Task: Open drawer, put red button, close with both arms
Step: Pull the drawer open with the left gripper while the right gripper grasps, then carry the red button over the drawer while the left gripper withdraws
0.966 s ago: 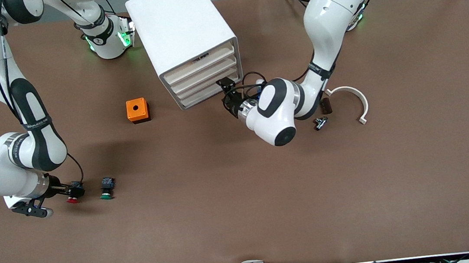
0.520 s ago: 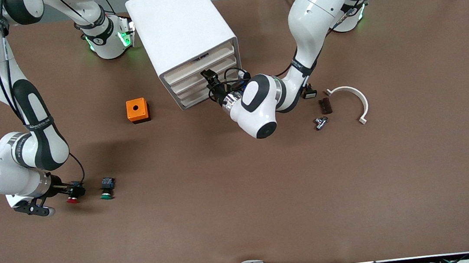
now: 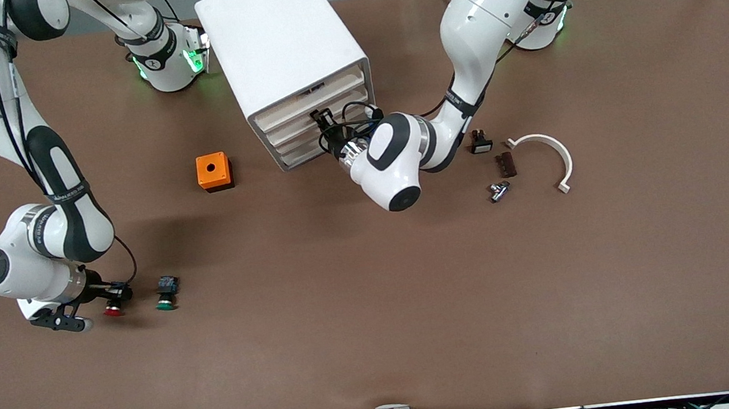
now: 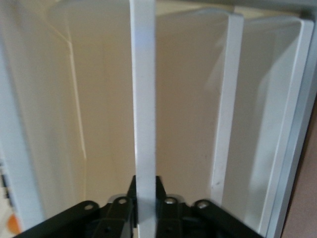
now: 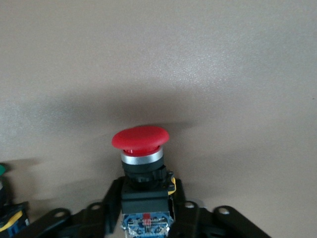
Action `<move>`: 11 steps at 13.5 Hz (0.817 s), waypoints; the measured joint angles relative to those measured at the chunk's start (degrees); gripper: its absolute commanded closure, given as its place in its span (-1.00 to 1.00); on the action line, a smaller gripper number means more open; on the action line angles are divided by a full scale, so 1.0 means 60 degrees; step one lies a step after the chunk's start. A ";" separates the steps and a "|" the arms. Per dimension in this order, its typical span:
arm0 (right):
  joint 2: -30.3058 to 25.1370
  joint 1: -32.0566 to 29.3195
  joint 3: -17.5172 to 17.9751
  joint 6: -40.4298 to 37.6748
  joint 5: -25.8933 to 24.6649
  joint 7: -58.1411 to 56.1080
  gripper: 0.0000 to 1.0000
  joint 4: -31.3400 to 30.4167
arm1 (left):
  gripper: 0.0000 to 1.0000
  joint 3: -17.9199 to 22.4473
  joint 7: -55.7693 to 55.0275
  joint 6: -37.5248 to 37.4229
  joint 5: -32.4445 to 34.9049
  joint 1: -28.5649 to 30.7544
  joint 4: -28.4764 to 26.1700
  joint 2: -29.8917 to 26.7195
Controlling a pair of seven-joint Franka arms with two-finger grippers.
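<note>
The right pincer (image 5: 146,218) sits low at the tabletop (image 3: 416,307) toward the right arm's end, clamped on the black-and-blue body of the red button (image 5: 141,148); the round red cap juts clear of the fingers and the button lies on its side, seemingly not yet lifted; a green-capped button (image 3: 165,293) lies just beside it, apart from it.

The left pincer (image 4: 146,208) is at the front of the white cabinet (image 3: 285,57), closed on the thin front lip of a drawer (image 4: 143,99), the second from the top in the stack as far as the views show; the drawer looks not yet pulled out.

Handling, as a judgement: the red button is small, rigid and light; its smooth domed cap would slip, so the squared body is the proper place to hold, as now; the cap end is heavier, so it may pivot if the grip is shallow. The drawer is a light, stiff plastic tray; the lip is narrow and slick, so a straight pull along its runners is advisable; a skewed pull could jam it or drag the light cabinet.

An orange box (image 3: 214,171) stands near the cabinet; small parts and a white curved piece (image 3: 552,151) lie toward the left arm's end.
</note>
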 measured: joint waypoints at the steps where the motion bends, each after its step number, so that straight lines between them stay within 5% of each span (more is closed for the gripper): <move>1: -0.0001 0.0001 0.0001 -0.0010 0.0000 -0.0011 1.00 0.0001 | 0.99 0.0033 0.0034 -0.0072 0.0001 0.0145 0.0043 0.0001; 4: -0.0221 0.0005 0.0001 -0.0703 0.0007 0.0307 1.00 0.0048 | 0.98 0.0178 0.0532 -0.0153 0.0022 0.0685 0.0173 0.0008; 8: -0.1802 0.0346 0.0044 -0.2312 0.0038 0.2076 1.00 -0.0301 | 0.83 0.0559 0.1470 -0.0217 0.0090 0.1270 0.0543 0.0038; 9: -0.2329 0.0589 0.0067 -0.2515 0.0070 0.2778 1.00 -0.0612 | 0.40 0.0706 0.1617 -0.0241 0.0090 0.1298 0.0641 0.0038; 10: -0.2851 0.0979 0.0095 -0.2624 0.0098 0.3677 1.00 -0.0976 | -0.41 0.0802 0.1746 -0.0264 0.0089 0.1312 0.0711 0.0039; 11: -0.3329 0.1530 0.0134 -0.2764 0.0121 0.4761 1.00 -0.1290 | -0.97 0.0873 0.2013 -0.0216 0.0083 0.1321 0.0758 0.0040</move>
